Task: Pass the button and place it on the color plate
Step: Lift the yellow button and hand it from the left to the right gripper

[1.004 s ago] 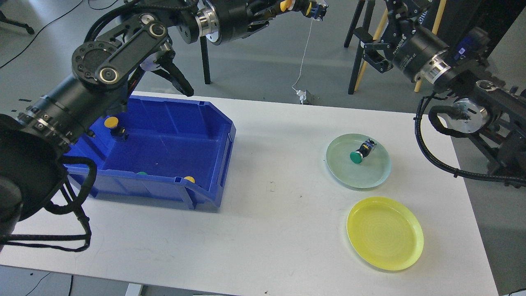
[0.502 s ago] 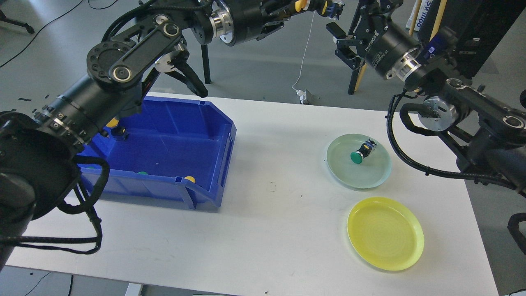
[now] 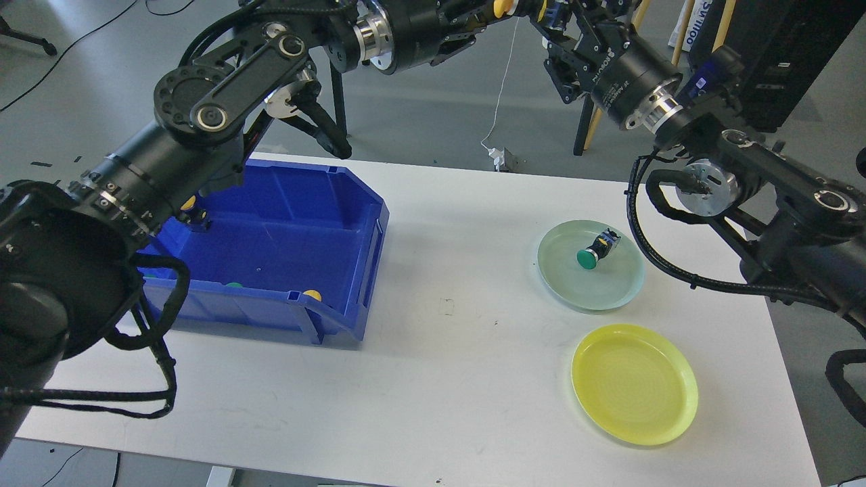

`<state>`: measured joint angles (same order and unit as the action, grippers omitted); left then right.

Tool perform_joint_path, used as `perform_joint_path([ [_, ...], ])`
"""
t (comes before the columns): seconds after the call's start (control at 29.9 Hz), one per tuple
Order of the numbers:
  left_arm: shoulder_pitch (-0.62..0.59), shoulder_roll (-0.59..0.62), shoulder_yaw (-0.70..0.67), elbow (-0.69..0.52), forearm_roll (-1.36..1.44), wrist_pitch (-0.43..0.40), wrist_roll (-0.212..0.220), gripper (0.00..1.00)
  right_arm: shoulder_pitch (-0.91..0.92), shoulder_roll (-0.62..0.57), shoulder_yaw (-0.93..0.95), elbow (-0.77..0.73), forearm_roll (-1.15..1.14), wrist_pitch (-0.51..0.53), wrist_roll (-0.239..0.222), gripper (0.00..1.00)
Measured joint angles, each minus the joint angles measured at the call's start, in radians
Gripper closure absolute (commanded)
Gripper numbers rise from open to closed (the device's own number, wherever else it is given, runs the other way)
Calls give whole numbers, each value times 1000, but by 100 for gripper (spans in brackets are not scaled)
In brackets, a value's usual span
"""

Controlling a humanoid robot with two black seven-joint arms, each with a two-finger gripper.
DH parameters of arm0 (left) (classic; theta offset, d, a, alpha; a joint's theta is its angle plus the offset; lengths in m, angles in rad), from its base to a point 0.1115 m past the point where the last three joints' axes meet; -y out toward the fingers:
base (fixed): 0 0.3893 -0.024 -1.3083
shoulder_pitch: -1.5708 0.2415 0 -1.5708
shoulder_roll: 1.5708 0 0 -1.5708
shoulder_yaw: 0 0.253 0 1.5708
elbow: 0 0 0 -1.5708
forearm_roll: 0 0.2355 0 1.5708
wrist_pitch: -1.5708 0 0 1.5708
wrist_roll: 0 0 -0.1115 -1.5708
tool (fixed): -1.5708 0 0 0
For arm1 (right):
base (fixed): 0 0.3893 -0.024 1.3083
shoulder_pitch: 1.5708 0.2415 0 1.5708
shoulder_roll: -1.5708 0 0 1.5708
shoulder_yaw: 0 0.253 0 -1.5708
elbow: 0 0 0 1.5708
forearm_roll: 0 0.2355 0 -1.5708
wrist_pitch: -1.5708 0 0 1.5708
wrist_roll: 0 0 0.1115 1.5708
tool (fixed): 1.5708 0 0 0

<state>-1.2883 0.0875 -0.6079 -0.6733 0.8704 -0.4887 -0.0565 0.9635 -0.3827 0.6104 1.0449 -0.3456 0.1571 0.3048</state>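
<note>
My left gripper [image 3: 531, 8] is high at the top edge of the head view, shut on a yellow-capped button [image 3: 501, 6] with a dark blue body. My right gripper [image 3: 556, 27] is right beside it, reaching in from the right; its fingers are dark, partly cut off by the edge, and overlap the button's body. A green plate [image 3: 612, 292] on the table's right holds a green-capped button [image 3: 587, 258]. A yellow plate [image 3: 634, 383] lies empty in front of it.
A blue bin [image 3: 284, 223] stands on the left of the white table [image 3: 446, 352], with a yellow button [image 3: 312, 295], a green one [image 3: 234, 285] and another yellow one [image 3: 187, 202] partly behind my left arm. Chair legs and a cable hang beyond the far edge.
My left gripper has carried the yellow button to the right along the top edge. My right arm has swung in to the left and up, so its gripper now meets the button.
</note>
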Motion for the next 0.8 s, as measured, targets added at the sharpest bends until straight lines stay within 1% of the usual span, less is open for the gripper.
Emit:
perform_joint_path([
  [0.1,0,0,0,1,0,0,0,76,0,0,-4,0,0,3,-2,89],
  [0.2,0,0,0,1,-1,0,0,76,0,0,-6,1,-2,5,-3,89],
  [0.23,0,0,0,1,-2,0,0,71,1,0,-7,2,-2,5,-4,90],
  [0.27,0,0,0,1,-2,0,0,60,1,0,-7,2,-2,5,-4,90],
  [0.3,0,0,0,1,-2,0,0,43,1,0,-7,2,-2,6,-4,90],
  [0.33,0,0,0,1,-2,0,0,13,1,0,-7,2,-2,8,-4,90],
  [0.37,0,-1,0,1,-2,0,2,8,1,0,-7,2,-2,9,-4,90],
  [0.4,0,-2,0,1,-3,0,7,8,1,-1,-7,2,-2,11,-5,90],
  [0.5,0,-10,0,1,-10,0,38,2,1,-2,-9,2,-5,15,-6,90],
  [0.64,0,-10,-1,4,-28,0,87,1,1,-4,-9,2,-3,14,-5,89],
  [0.7,0,-10,1,4,-33,0,97,1,1,-4,-8,1,-3,14,-5,89],
  [0.8,0,-4,6,6,-34,0,97,1,3,-8,-8,0,-3,18,-10,89],
])
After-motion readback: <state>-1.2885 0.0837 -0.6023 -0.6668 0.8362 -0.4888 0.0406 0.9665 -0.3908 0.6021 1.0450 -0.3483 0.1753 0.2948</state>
